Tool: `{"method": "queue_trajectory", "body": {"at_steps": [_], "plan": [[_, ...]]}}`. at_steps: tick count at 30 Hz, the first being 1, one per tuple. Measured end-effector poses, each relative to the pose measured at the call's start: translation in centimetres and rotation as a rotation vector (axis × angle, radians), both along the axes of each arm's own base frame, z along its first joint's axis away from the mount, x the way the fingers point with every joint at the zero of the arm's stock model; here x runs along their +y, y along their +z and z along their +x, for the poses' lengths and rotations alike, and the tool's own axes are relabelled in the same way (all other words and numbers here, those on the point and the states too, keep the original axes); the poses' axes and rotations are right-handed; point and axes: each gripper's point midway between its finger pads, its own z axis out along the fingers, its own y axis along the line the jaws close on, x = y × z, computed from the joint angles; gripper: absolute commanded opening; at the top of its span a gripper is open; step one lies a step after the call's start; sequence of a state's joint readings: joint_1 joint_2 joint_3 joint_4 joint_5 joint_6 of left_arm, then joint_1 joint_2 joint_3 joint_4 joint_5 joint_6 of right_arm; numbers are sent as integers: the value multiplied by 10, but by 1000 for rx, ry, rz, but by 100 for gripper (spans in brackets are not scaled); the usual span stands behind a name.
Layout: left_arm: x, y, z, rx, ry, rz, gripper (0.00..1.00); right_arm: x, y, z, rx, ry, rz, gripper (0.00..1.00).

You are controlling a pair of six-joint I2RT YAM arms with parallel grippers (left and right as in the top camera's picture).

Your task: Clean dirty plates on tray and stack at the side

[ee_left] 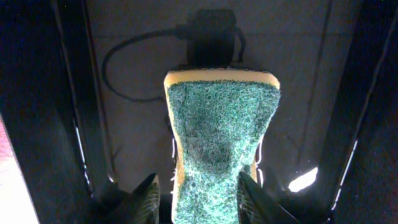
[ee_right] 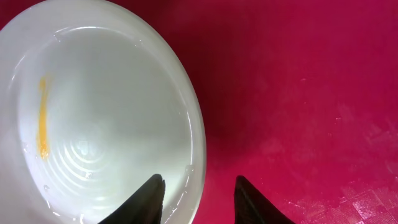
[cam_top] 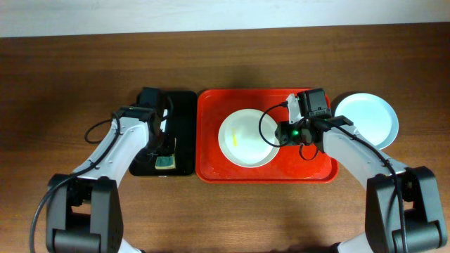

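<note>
Closing my left gripper around the sponge over the black tray, I have my right gripper spread astride the rim of the smeared white plate on the red tray. Next, I judge, it must pinch that rim before scrubbing.

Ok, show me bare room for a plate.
Bare wood behind both trays and left of the black tray, which sponge and left fingers crowd. Red tray: only the right strip, under the right fingers; white plate fills the middle.
</note>
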State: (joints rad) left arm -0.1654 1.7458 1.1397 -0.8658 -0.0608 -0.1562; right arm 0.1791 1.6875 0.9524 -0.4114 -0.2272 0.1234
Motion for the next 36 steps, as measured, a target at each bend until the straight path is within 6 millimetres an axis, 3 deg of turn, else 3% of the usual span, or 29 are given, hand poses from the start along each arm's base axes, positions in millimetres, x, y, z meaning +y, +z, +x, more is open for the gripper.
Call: {"method": "queue_trajectory", "body": {"at_steps": [3,10,19,34,36], "plan": [[0,0,2,-9,-8,-1,27,0,0,0,0,0,0,38],[-2,-2,6,-28,-7,-9,29,0,0,0,0,0,0,38],[-9,-26,1,-50,-2,-60,26,0,0,0,0,0,0,38],[-10,-29,1,-57,-2,-65,23,0,0,0,0,1,0,38],[-10,-32,0,-63,-2,-66,11,0,0,0,0,0,0,38]]}}
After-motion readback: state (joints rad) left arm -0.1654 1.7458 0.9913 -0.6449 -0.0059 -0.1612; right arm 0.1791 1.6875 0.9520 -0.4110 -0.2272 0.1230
